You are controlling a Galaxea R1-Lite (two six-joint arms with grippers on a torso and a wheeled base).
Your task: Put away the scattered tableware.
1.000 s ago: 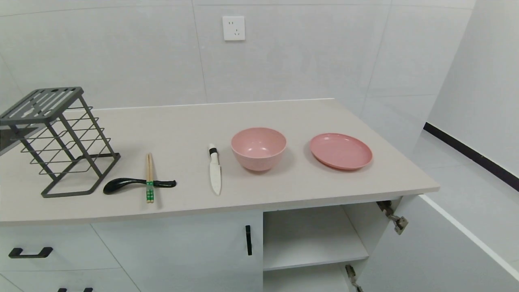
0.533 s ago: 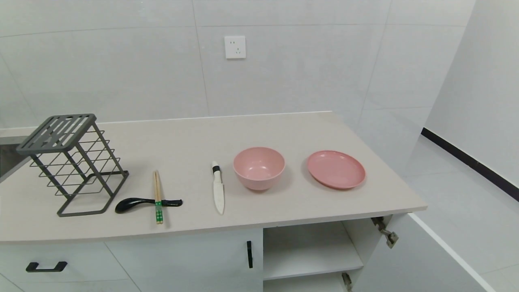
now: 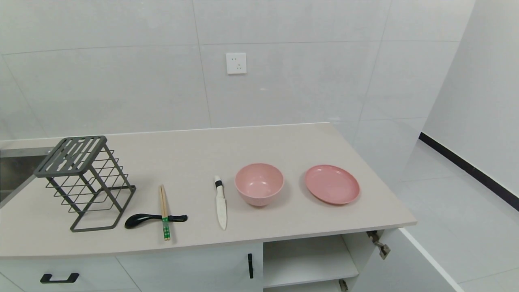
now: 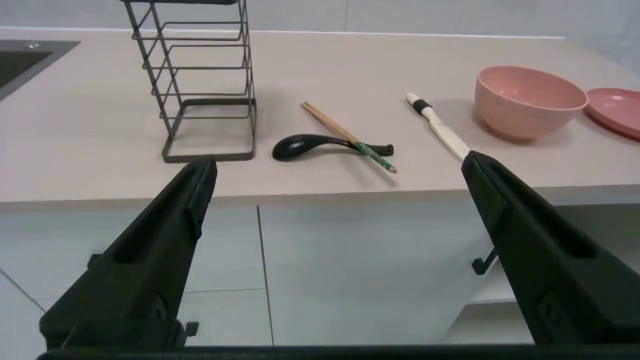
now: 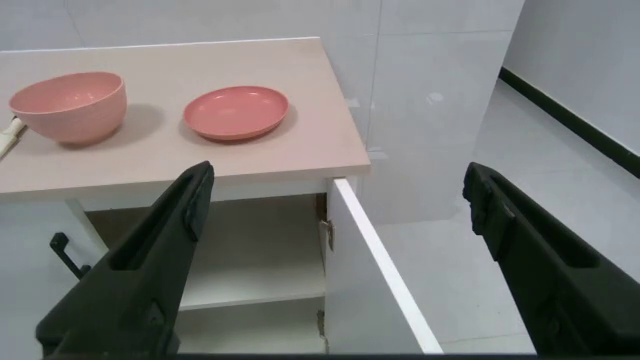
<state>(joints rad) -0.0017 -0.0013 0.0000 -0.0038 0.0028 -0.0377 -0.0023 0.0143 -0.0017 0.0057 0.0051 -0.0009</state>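
Both grippers hang short of the counter's (image 3: 284, 146) front edge, jaws wide apart and empty: left gripper (image 4: 337, 168) faces the rack end, right gripper (image 5: 337, 172) the open cupboard (image 3: 308, 259) under the top. All the tableware sits in a row near the front edge. From the middle of the top, the wire rack (image 3: 87, 182) is out at 9 o'clock, then the black spoon (image 3: 152, 219), chopsticks (image 3: 164, 212) and knife (image 3: 220, 202). The pink bowl (image 3: 259, 184) and pink plate (image 3: 332, 183) lie toward 3.

The bowl and plate look like light, stiff plastic w/ smooth skin, prob. slippery, so pinch across the rim rather than the belly. The plate is shallow and lies flat, so its raised lip is the only hold.

The knife runs 12 to 6, its black-banded handle at 12 and tip at 6. It's thin and flat; take the handle, approx. at the band.

The chopsticks also run 12 to 6, green-banded ends at 6. They're very light and likely to roll or split as a pair.

They cross the spoon's handle (so they ride up a bit there, a handy gap for a finger). The spoon runs 9 to 3, scoop at 9, and looks glossy; grip it mid-handle.
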